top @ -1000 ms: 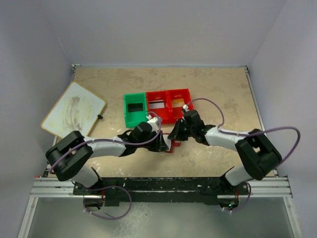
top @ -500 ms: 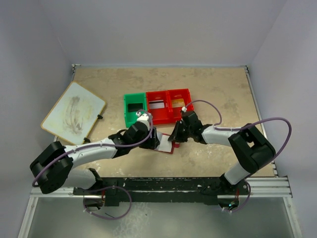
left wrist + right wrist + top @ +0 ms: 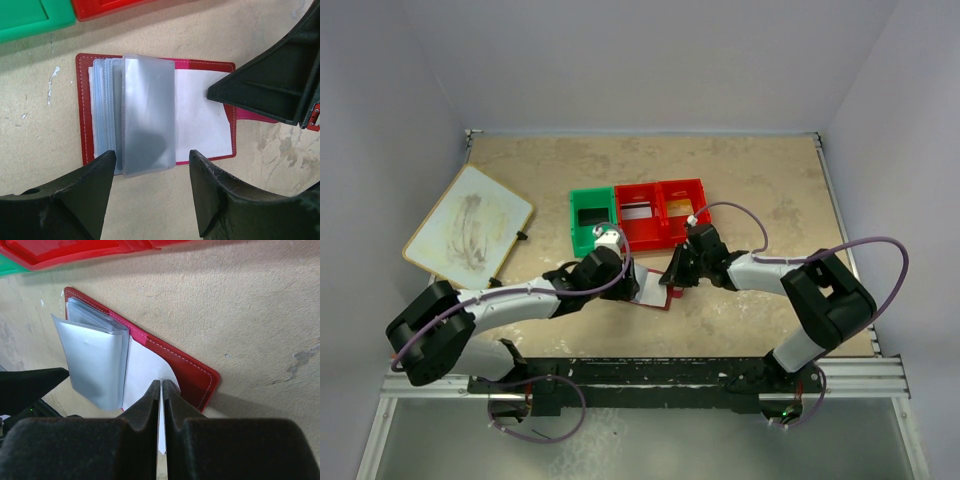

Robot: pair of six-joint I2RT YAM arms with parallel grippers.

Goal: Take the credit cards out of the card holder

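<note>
Holder [image 3: 150,112] open, flat on table [image 3: 30,140], just ahead of L end effector [image 3: 150,165]; long axis crosswise to its fingers, sleeves uppermost. L fingers apart. R end effector [image 3: 161,385] clamped on holder's white inner flap.

Card holder [image 3: 190,372] partly behind right pincer [image 3: 161,385]

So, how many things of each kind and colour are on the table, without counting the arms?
black credit card: 1
silver-grey credit card: 1
gold-brown credit card: 1
card holder: 1
green bin tray: 1
red bin tray: 2
white board: 1
Total: 8
</note>
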